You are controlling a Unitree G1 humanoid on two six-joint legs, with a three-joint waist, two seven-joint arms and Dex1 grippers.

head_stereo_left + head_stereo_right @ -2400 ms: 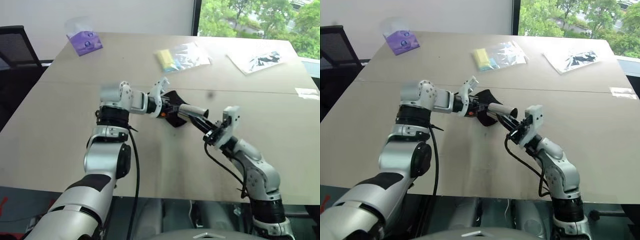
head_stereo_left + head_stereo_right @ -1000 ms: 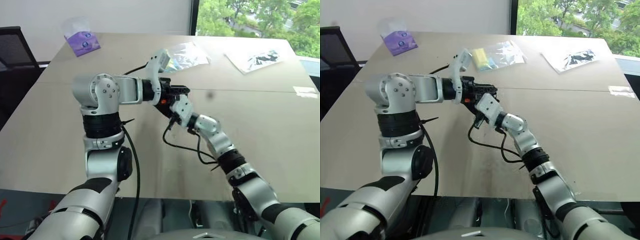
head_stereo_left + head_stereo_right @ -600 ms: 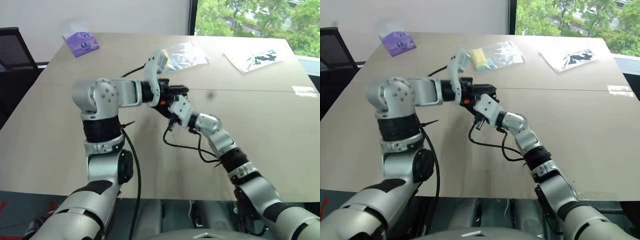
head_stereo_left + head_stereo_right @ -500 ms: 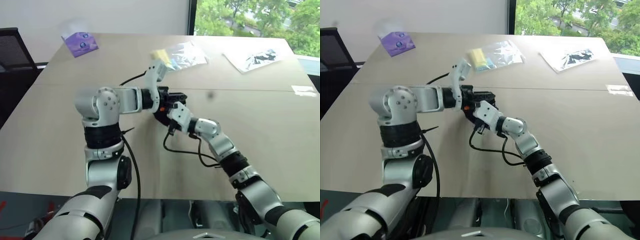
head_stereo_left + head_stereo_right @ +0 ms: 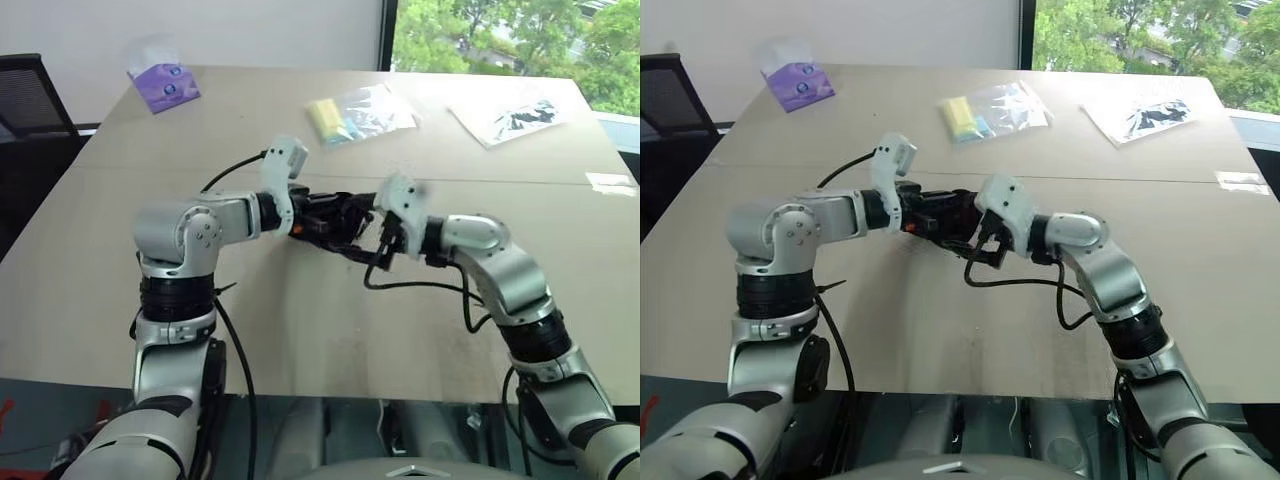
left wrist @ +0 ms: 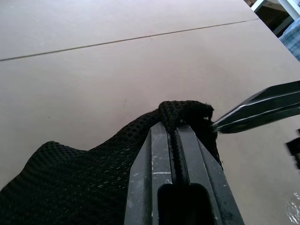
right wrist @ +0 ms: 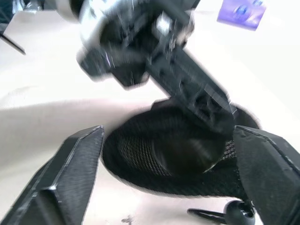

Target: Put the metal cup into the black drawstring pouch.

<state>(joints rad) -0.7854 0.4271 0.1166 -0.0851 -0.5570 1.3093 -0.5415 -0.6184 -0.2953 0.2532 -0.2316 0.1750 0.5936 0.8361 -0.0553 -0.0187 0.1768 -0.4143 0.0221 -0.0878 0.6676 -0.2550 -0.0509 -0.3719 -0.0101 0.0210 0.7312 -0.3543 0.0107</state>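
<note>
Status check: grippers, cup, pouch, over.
Left gripper shut on black drawstring pouch, held above the table. Right gripper open at the pouch mouth. Metal cup not discernible. Nothing in the way.

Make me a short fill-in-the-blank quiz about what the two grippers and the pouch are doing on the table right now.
1. The left gripper is ____ on the pouch's edge.
2. The right gripper's fingers stand wide ____.
3. The pouch is made of ____ mesh fabric.
4. The purple packet lies at the table's far ____ corner.

Missing words: shut; open; black; left
</note>
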